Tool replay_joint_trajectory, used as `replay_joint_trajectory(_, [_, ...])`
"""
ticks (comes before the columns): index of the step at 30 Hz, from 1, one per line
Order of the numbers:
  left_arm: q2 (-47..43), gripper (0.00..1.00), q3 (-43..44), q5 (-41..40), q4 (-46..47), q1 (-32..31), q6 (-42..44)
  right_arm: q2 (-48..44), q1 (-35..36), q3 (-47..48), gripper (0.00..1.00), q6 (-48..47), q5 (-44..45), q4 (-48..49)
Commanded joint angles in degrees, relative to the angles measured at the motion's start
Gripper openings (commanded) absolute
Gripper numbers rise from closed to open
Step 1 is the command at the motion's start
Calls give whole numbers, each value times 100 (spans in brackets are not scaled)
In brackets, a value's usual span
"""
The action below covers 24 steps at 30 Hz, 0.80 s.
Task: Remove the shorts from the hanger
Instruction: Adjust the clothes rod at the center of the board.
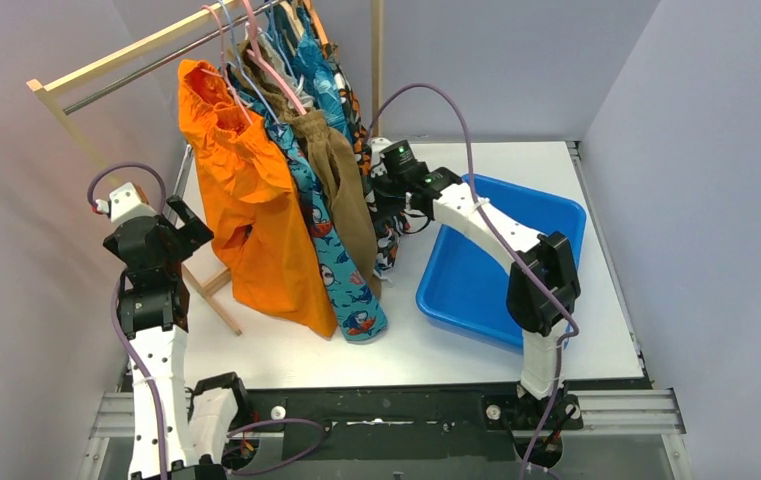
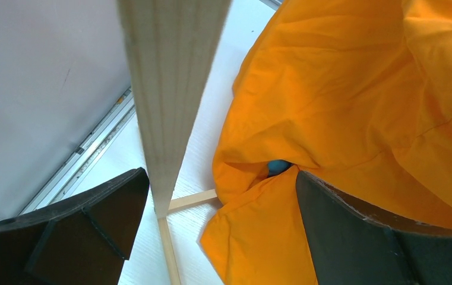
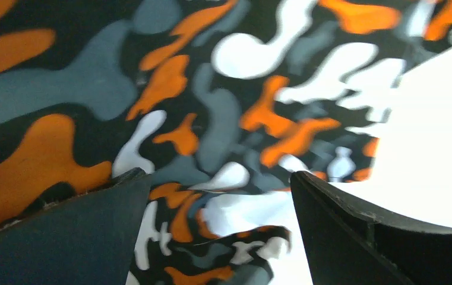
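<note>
The right gripper [image 3: 217, 178] stands wide open, holding nothing, camouflage shorts [image 3: 92, 89] just ahead of it.

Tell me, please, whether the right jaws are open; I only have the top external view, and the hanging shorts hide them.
Observer: The right jaws are open, facing the camouflage shorts, which fill the right wrist view.
Operator: Thank you. And the left jaws?
Observer: Open too, with the rack's wooden post just ahead, nearer one jaw.
Operator: What is by the other jaw?
Observer: The orange shorts, bunched right beside it.
</note>
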Motion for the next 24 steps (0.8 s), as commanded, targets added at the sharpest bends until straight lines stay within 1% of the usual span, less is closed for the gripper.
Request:
replay_joint_trajectory(1, [29, 98, 212, -163, -142, -30, 83, -612, -743, -65, 93, 24, 1018, 302])
replay_joint_trajectory(2, [12, 97, 182, -262, -138, -25, 32, -734, -894, -225, 95, -40, 1089, 424])
replay_joint_trajectory(5, [5, 97, 66, -252, -59, -22, -33, -898, -1249, -567, 97, -421, 864, 766])
replay_joint_trajectory(7, [14, 97, 23, -253, -34, -22, -72, -689, -1317, -413, 97, -760, 972, 688])
replay_joint_trajectory(9, [22, 97, -17, -269, 1, -22, -96, -306, -1329, -78, 96, -1143, 1108, 439])
replay_joint_trajectory(11, [31, 97, -29, -276, -5, -22, -104, 205, -1332, 435, 92, -1601, 1242, 122])
replay_joint_trajectory(14, [17, 97, -67, -276, -19, -22, -161, 1087, -1335, 1508, 88, -2000, 1510, -402])
replay_joint_trajectory(16, [17, 97, -81, -229, -38, -22, -204, 1599, -1342, 2159, 85, -2391, 1599, -567])
replay_joint_trajectory(19, [35, 97, -107, -186, -54, -27, -237, 2084, -1323, 2477, 83, -3040, 1787, -443])
replay_joint_trajectory(21, [60, 97, -102, -161, -62, -30, -230, 2326, -1300, 2799, 83, -3334, 1851, -542])
replay_joint_trajectory(23, [98, 98, -84, -150, -76, -30, -229, 2459, -1309, 2920, 83, -3544, 1691, -515])
replay_joint_trajectory(24, [115, 97, -69, -115, -80, -30, -217, 2515, -1316, 2934, 79, -3597, 1651, -426])
